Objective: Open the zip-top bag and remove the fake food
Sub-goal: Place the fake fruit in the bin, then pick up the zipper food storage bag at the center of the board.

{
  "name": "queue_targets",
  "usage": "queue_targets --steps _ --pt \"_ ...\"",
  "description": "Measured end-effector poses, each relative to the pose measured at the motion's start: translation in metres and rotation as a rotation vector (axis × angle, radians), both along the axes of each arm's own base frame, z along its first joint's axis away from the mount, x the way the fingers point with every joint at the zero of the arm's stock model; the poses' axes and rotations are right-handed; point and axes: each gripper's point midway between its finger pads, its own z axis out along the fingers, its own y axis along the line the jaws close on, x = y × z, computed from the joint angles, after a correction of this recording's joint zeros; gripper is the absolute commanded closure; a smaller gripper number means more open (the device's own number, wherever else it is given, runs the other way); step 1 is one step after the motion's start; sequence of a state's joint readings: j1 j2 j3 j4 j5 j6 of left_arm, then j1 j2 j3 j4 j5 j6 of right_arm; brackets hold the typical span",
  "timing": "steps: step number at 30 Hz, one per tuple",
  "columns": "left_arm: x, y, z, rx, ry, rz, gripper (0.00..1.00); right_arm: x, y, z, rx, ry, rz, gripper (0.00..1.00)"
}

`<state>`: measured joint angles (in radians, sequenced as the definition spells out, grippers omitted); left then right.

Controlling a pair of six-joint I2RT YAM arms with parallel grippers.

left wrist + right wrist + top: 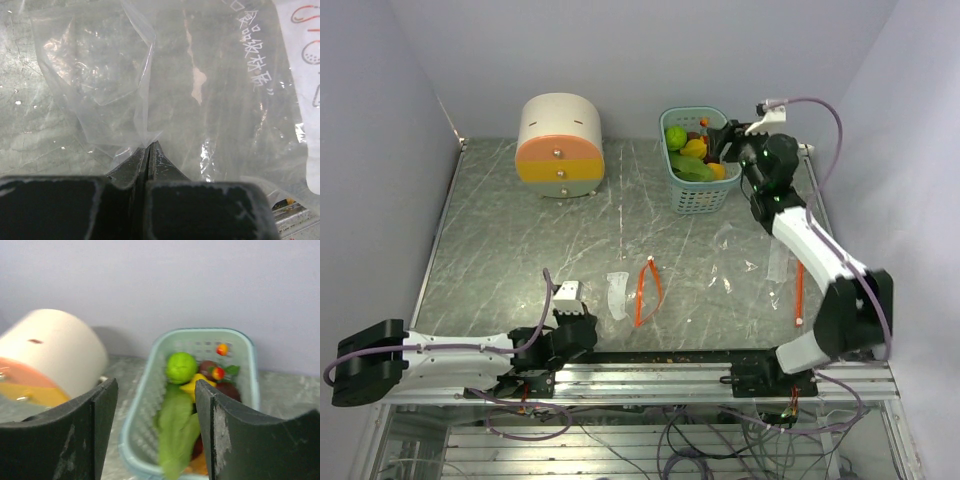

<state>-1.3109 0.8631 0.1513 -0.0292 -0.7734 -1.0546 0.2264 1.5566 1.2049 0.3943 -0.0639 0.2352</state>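
Observation:
The fake food lies in a pale blue basket at the back right: a lime-green fruit, a flat green leafy piece, a yellow fruit and dark red pieces. My right gripper hangs over the basket's right side, open and empty; its fingers frame the basket. The clear zip-top bag, with orange zip strips, lies flat and empty at the table's front. My left gripper is low at the front edge, its jaws shut on a fold of the bag.
A round cream-and-orange drawer box stands at the back left and shows in the right wrist view. Grey walls close the table at the back and sides. A metal rail runs along the near edge.

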Motion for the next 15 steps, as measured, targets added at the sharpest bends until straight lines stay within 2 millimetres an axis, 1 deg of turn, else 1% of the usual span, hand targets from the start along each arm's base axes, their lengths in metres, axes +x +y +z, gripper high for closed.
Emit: queue_targets --steps 1,3,4,6,8,10,11,13,14,15 --pt "0.0 0.0 0.0 0.004 0.001 0.0 0.93 -0.014 0.004 0.011 0.008 -0.031 0.015 0.31" --pt "0.0 -0.001 -0.001 0.012 0.002 -0.001 0.93 -0.05 0.019 0.028 0.032 -0.083 0.065 0.27" --pt "0.001 -0.002 0.0 0.015 0.003 -0.001 0.93 -0.068 0.028 0.032 0.043 -0.098 0.095 0.25" --pt "0.001 -0.004 0.001 0.019 0.003 -0.002 0.93 -0.099 0.046 0.028 0.067 -0.102 0.153 0.22" --pt "0.002 -0.007 0.003 0.018 0.002 -0.002 0.93 -0.131 0.063 0.008 0.096 -0.062 0.214 0.19" --pt "0.002 -0.007 0.004 0.017 0.001 -0.004 0.93 -0.156 0.075 -0.016 0.127 -0.005 0.262 0.18" --pt "0.002 -0.008 0.005 0.016 0.0 -0.004 0.93 -0.165 0.078 -0.028 0.142 0.026 0.277 0.17" --pt "0.002 -0.008 0.005 0.013 0.0 -0.004 0.93 -0.189 0.085 -0.06 0.175 0.102 0.316 0.17" --pt "0.002 -0.008 0.006 0.012 -0.001 -0.004 0.93 -0.198 0.087 -0.071 0.184 0.132 0.331 0.16" --pt "0.002 -0.008 0.006 0.009 -0.001 -0.005 0.93 -0.212 0.091 -0.087 0.198 0.174 0.355 0.16"
